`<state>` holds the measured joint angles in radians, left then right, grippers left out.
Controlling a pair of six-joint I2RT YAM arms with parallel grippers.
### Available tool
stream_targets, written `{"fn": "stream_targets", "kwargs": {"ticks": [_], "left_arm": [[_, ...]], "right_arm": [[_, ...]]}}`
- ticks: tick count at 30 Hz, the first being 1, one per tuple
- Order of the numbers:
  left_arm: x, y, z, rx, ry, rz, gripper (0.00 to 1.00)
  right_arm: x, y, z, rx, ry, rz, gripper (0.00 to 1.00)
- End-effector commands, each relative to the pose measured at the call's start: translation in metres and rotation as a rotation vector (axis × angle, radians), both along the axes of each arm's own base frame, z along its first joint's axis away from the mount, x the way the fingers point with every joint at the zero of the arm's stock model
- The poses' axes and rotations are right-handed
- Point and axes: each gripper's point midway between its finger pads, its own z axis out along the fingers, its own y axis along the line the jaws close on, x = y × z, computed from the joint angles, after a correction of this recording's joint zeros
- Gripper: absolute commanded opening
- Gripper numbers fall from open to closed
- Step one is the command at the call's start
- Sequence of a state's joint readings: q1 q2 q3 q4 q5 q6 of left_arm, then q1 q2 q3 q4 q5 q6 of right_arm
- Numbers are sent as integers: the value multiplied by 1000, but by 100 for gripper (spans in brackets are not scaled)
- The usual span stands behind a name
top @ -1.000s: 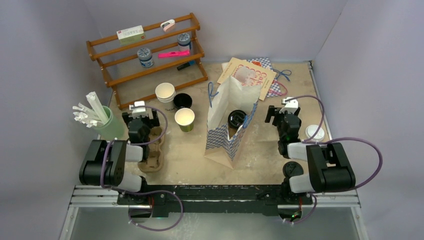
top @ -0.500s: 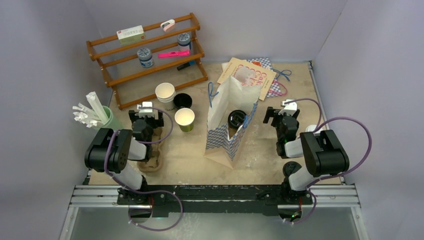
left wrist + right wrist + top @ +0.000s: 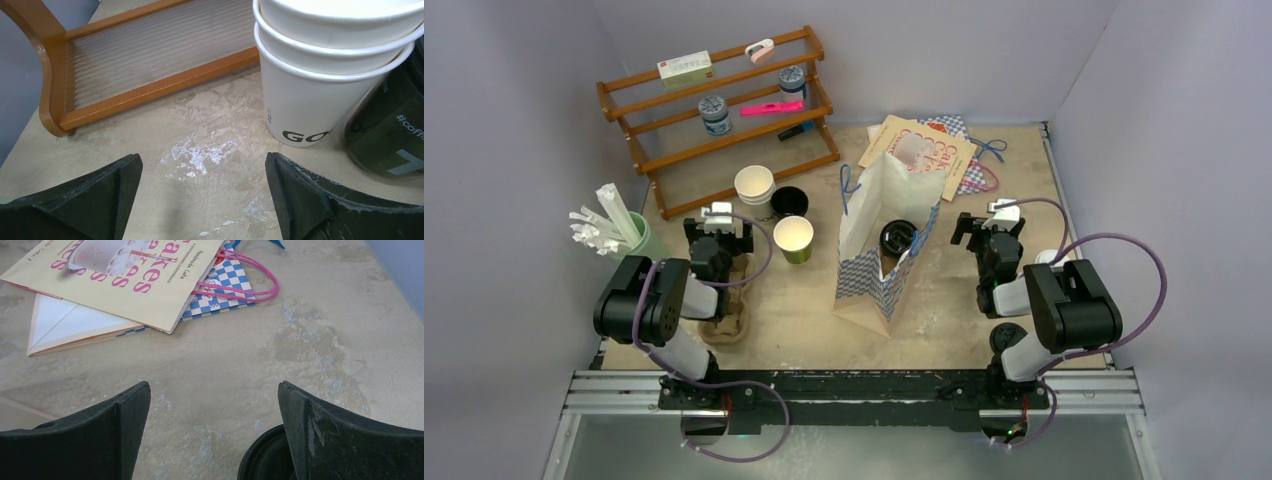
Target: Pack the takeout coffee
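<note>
Coffee in the bag: the lidded black cup (image 3: pixel 897 238) stands inside the upright checked paper bag (image 3: pixel 862 278) at mid-worktop, so packing looks all but done. Left tool (image 3: pixel 717 230) and right tool (image 3: pixel 989 228) flank it, both spread wide, empty.

1. coffee (image 3: pixel 897 238): only the lid shows; the bag (image 3: pixel 869 285) hides the rest.
2. black cup (image 3: pixel 395 130): cut off by the right edge.
3. white cups (image 3: pixel 325 70): tops cut off.
4. carrier (image 3: pixel 729 325): mostly under the left arm.
5. dark round rim (image 3: pixel 265 460): cut off at the bottom edge, cannot tell what it is.
</note>
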<state>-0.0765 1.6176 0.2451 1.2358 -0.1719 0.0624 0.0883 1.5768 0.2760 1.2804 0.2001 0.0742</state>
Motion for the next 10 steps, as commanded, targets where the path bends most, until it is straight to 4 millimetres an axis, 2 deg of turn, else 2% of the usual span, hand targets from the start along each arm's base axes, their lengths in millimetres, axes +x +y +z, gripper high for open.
{"fn": "stream_targets", "kwargs": {"ticks": [1,10], "left_arm": [[10,-8,9,29,-22,-40,100],[11,-11,8,34,-16,-62,100]], "right_arm": [[3,-7,15,-8,-62,-33,99],[3,-7,15,-8,-62,-32,99]]}}
